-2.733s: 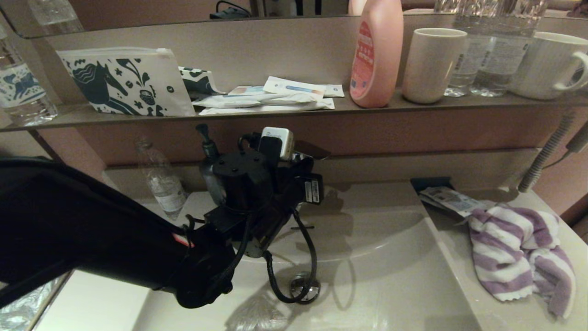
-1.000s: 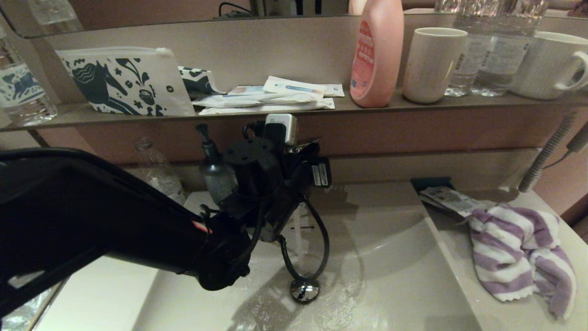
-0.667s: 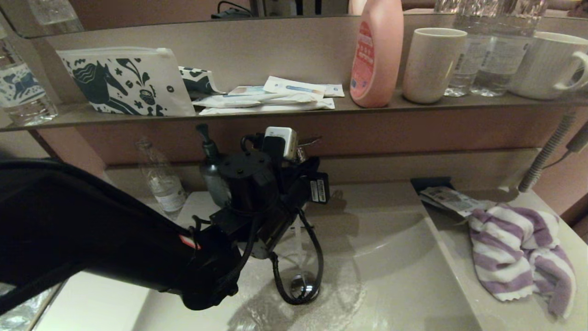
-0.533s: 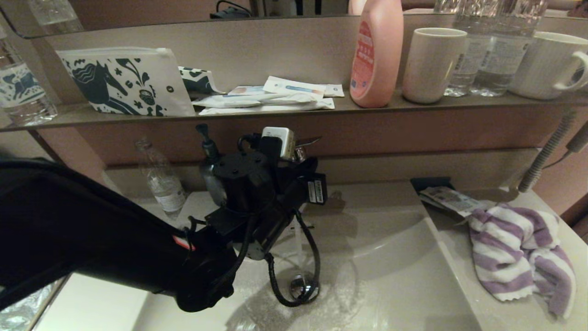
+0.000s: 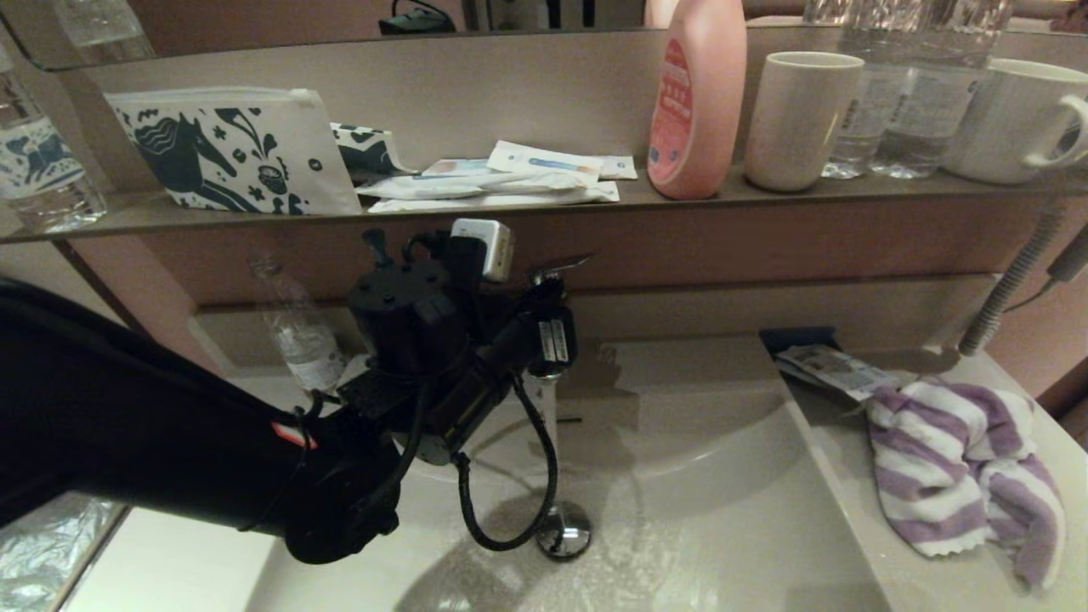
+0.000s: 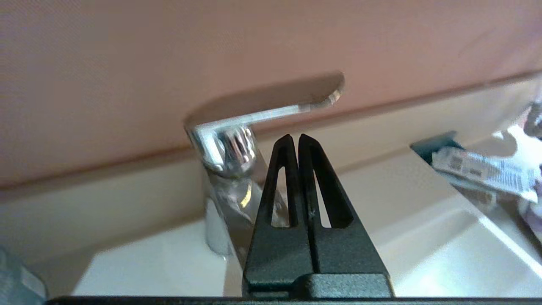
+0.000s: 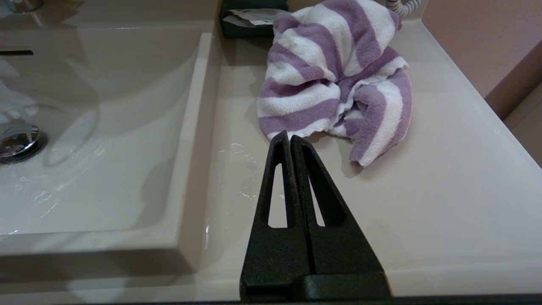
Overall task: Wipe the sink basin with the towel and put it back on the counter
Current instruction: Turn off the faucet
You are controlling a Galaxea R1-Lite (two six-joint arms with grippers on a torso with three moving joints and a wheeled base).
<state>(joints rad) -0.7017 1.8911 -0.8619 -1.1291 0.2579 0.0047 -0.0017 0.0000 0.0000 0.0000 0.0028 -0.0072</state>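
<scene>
The purple and white striped towel (image 5: 960,467) (image 7: 334,80) lies crumpled on the cream counter (image 5: 926,578) (image 7: 423,203), to the right of the sink basin (image 5: 722,510) (image 7: 97,127). My left gripper (image 6: 294,137) is shut and empty. Its tips sit just under the raised chrome faucet lever (image 6: 271,110) (image 5: 557,266). A thin stream of water (image 5: 548,416) falls toward the drain plug (image 5: 563,529) (image 7: 17,142). My right gripper (image 7: 290,135) is shut and empty above the counter's front part. Its tips stop just short of the towel's near edge.
The left arm (image 5: 170,442) reaches across the basin's left half. A dark shelf (image 5: 544,208) above carries a horse-print pouch (image 5: 229,153), a pink bottle (image 5: 697,102), mugs and water bottles. A small plastic bottle (image 5: 293,331) and a paper packet (image 5: 837,365) stand on the counter.
Water started running from the faucet after the earliest frame. The left arm rose, dipped, and now sits higher and further left by the lever. The towel has not moved.
</scene>
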